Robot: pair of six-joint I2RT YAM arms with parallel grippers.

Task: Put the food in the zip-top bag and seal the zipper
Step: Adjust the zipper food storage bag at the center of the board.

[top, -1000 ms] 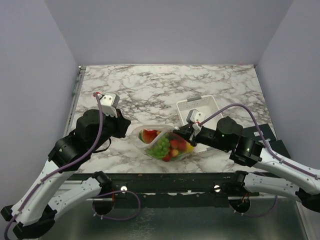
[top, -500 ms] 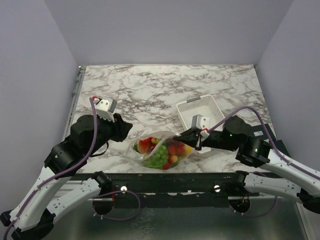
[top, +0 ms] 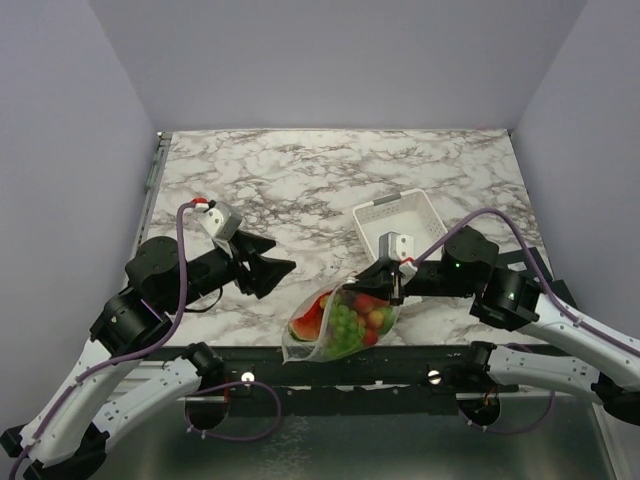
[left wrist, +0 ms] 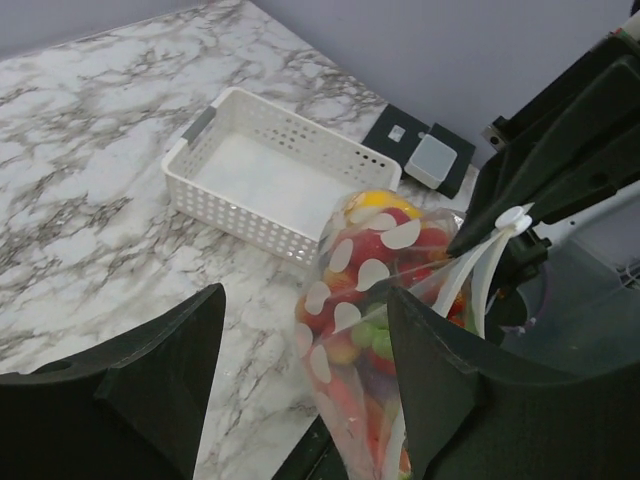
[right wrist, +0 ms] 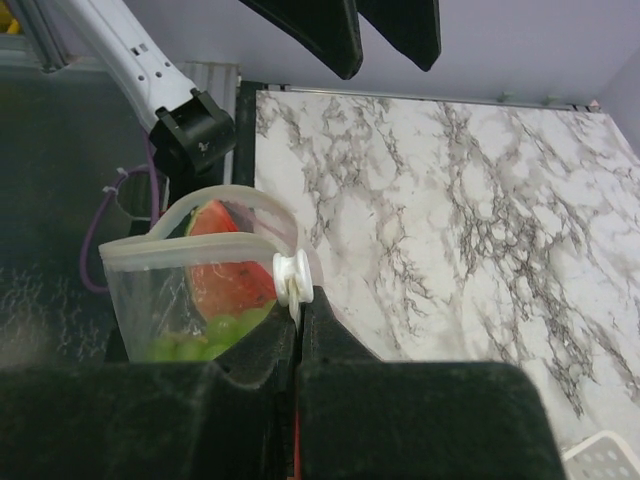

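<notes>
L pincer [top: 266, 268]: released, empty, left of zip-top bag [top: 335, 332].
R pincer [top: 392, 287]: clenched on zipper [right wrist: 200, 241] end.
Bag: food [top: 348, 318] inside, hangs at near surface [top: 300, 180] edge.
Axis: we judge the mouth runs R→L; L arm nearer the free end.

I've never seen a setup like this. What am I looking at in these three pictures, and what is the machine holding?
These are two robot arms bolted at the near edge of a marble-patterned table. Each ends in a two-finger gripper. The wide picture comes from a camera above and behind them. The other two come from a small camera on each wrist, so the dark shapes at the bottom there are that arm's own fingers. The right gripper is shut on the whitish zipper strip of a clear white-dotted plastic bag, which hangs from that grip. The bag holds toy fruit, including green grapes and a red watermelon slice. The left gripper is open and holds nothing. A white slotted plastic basket sits empty farther back.
</notes>
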